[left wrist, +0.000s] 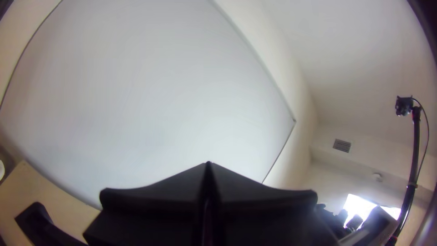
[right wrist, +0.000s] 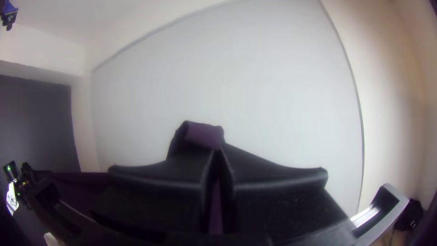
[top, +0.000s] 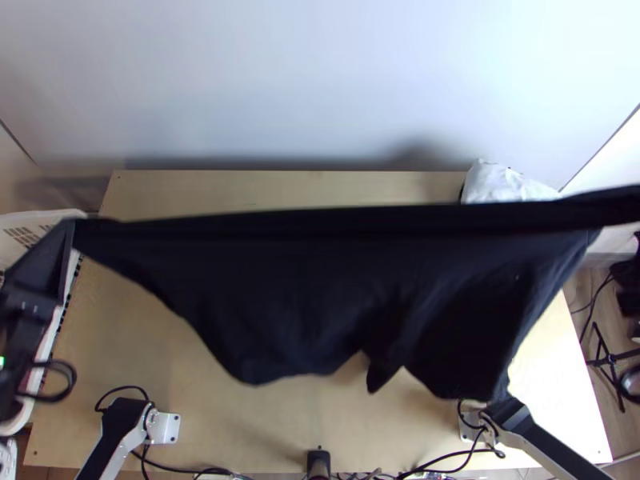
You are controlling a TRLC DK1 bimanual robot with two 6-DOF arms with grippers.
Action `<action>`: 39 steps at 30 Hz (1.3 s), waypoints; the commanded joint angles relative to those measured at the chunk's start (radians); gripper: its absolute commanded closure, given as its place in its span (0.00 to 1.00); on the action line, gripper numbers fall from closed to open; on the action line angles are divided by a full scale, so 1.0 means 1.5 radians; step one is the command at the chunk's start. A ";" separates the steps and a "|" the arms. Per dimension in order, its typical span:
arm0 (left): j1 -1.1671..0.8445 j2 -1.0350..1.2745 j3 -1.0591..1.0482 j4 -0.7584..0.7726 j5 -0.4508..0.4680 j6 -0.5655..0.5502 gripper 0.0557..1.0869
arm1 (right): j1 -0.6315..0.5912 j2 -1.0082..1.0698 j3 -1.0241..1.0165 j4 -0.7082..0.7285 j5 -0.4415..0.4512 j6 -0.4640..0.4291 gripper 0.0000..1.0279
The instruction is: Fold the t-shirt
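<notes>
Pale wall (top: 320, 80) at the back, light wood tabletop (top: 264, 424) below, and the black t-shirt (top: 304, 288) is strung across between the two arms, looks like it's up in the air over the wood. Left claw (top: 70, 226) is closed right up on one end of the cloth. Right claw (right wrist: 217, 152) is closed too, with a tab of shirt poking out past the fingertips.

Handling-wise I'd guess light, floppy and soft, nothing fragile. Top edge is pulled nearly straight, but the lower part just droops, with a little pointy flap near the middle, so I'd expect it to crease or land crooked if lowered carelessly. Those two end grips seem fine for laying it down. After that I'd take the loose bottom edge near its corners, well apart, for folding.

Hard to make out: black on black, so I can't find the collar or sleeves, or say how many layers there are. The cloth runs off the top view's right edge, so that end is cut off there. Its low right corner overlaps the right arm's base in that view, and I can't tell if they touch.
</notes>
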 commanded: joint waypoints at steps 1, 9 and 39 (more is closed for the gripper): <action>0.006 -0.077 -0.015 -0.073 0.013 0.001 0.97 | 0.003 -0.041 0.016 -0.153 -0.006 0.088 0.97; 0.013 -0.085 -0.141 -0.105 0.035 0.029 0.97 | 0.012 -0.092 -0.233 -0.162 -0.050 0.170 0.97; -0.007 0.779 -0.021 0.282 -0.055 0.082 0.97 | -0.260 0.768 -0.168 0.528 -0.197 0.085 0.97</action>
